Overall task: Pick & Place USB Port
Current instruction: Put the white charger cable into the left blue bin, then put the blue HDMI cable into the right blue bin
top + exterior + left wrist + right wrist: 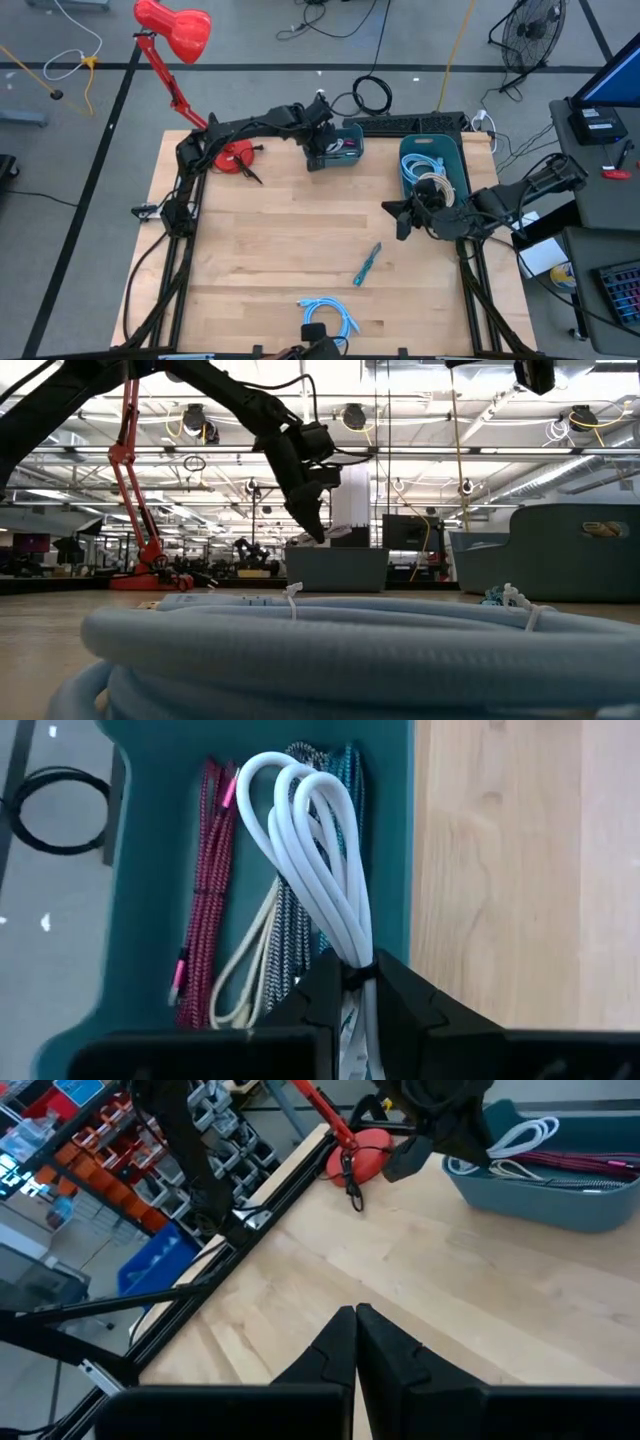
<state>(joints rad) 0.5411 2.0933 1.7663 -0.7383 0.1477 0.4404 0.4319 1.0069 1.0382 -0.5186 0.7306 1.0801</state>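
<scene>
Left fingers (355,1005): clenched on white cable (315,870) over small teal bin (350,150), upper centre.
Right fingers (355,1342): clenched, empty.
Risk: loops snagging neighbouring cables (205,890).

My left gripper (358,982) is covering the bottom of the white cable (318,850) bundle, so its plugs are staying hidden. The pale blue cable coil (330,650) is blocking the low view's foreground, running off its edges.
</scene>
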